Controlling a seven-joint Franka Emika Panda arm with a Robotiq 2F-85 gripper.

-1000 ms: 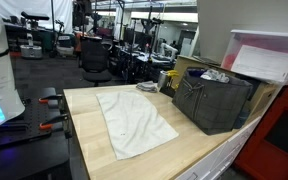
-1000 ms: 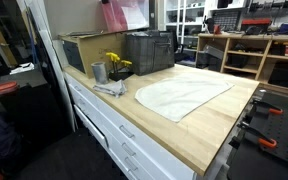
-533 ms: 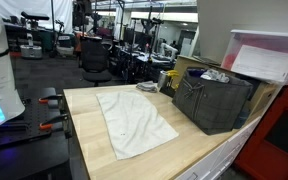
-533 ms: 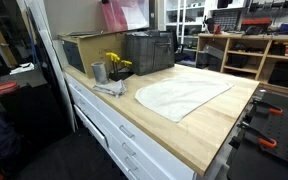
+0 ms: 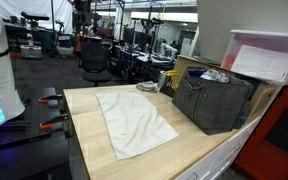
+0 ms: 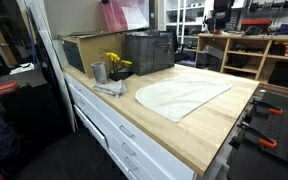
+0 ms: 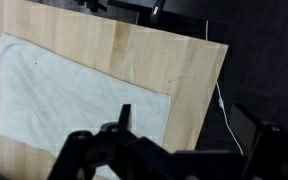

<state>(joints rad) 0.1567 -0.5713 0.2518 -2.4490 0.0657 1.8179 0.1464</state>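
Fingers (image 7: 123, 115) stand wide apart over one white cloth (image 7: 64, 95), spread flat and faintly creased on the bench (image 7: 174, 65); one dark crate (image 5: 212, 100) nearby.

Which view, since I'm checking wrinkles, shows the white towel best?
An exterior view: the towel shows whole, wrinkles visible. In an exterior view the towel looks foreshortened; the wrist view shows the towel only partly.

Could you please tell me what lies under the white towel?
The white towel lies flat on the wooden tabletop; wood shows all round it. The part beneath is covered, though no bulge shows.
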